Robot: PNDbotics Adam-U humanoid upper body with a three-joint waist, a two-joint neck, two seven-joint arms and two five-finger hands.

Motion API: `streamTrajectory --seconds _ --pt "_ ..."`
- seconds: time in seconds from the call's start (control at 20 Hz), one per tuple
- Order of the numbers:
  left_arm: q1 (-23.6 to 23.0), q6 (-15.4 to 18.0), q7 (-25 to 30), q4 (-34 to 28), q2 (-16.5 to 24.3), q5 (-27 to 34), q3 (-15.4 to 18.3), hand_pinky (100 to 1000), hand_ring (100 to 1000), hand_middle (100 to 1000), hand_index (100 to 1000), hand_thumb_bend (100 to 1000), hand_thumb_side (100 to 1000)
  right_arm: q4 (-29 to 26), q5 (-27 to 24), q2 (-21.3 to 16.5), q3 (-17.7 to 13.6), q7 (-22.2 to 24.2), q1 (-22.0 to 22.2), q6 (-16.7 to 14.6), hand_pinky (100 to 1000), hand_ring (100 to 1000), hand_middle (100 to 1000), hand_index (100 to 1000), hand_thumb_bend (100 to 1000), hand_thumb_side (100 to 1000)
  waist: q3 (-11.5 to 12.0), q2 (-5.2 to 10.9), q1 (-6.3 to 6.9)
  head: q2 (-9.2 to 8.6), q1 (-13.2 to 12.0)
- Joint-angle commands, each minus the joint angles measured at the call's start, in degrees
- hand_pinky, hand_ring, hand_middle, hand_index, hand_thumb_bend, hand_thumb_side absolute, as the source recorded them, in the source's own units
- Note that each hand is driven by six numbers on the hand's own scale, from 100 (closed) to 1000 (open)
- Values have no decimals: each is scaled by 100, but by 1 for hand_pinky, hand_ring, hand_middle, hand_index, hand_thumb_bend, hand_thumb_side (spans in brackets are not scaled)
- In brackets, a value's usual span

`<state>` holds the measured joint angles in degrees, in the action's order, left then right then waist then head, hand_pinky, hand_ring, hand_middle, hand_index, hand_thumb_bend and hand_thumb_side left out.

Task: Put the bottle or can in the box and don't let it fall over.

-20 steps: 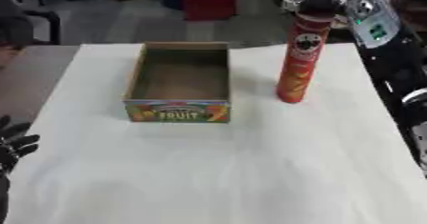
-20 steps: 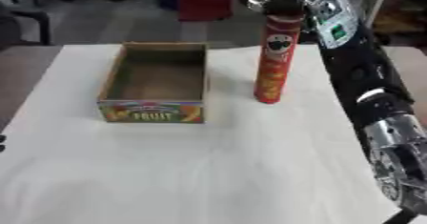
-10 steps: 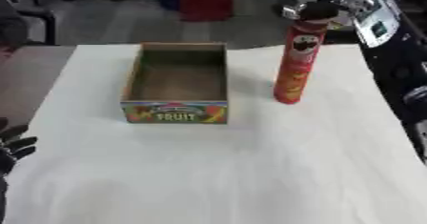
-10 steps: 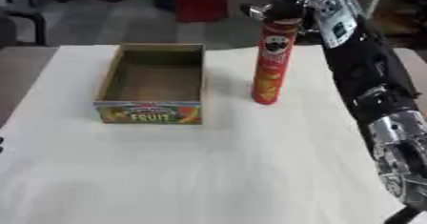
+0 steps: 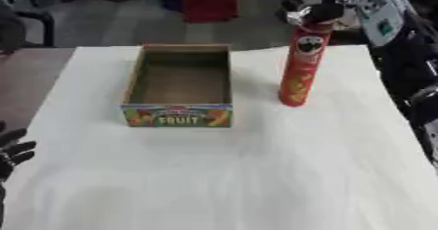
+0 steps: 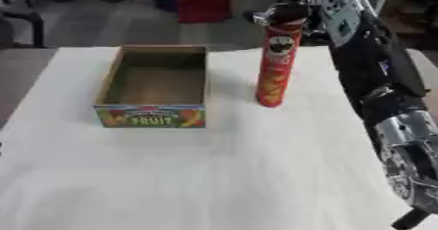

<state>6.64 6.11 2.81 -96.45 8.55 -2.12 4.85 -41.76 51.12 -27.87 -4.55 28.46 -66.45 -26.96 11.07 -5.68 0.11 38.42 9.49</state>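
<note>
The tall red can [image 6: 275,62] stands upright on the counter [image 6: 222,165], just right of the box [image 6: 154,84]. The right robot hand [image 6: 295,1] is open at its top; lift straight, keeping it vertical.

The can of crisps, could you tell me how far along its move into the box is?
Nothing is finished yet: the red can stands upright on the white table, right of the empty box. In hand: the right hand is at the can's top. Left: lifting it into the box upright. The left hand idles open, lower left.
</note>
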Motion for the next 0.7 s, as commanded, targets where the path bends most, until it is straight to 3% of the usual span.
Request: streamTrajectory --seconds 0.05,0.4,0.7 --pt "37 0 -1 -118 86 14 35 790 746 776 974 237 1000 -74 293 -48 -52 56 -105 -25 1000 1000 1000 1000 338 738 -3 102 7 -44 7" --pt "28 5 -3 -115 82 19 40 790 746 776 974 238 1000 64 1497 127 -278 26 -90 -267 1000 1000 1000 1000 335 746 -18 108 30 -38 21" --pt "30 9 -7 -118 84 24 48 790 746 777 974 238 1000 241 1829 49 -327 -53 41 -398 1000 1000 1000 1000 289 725 -28 105 31 -53 15"
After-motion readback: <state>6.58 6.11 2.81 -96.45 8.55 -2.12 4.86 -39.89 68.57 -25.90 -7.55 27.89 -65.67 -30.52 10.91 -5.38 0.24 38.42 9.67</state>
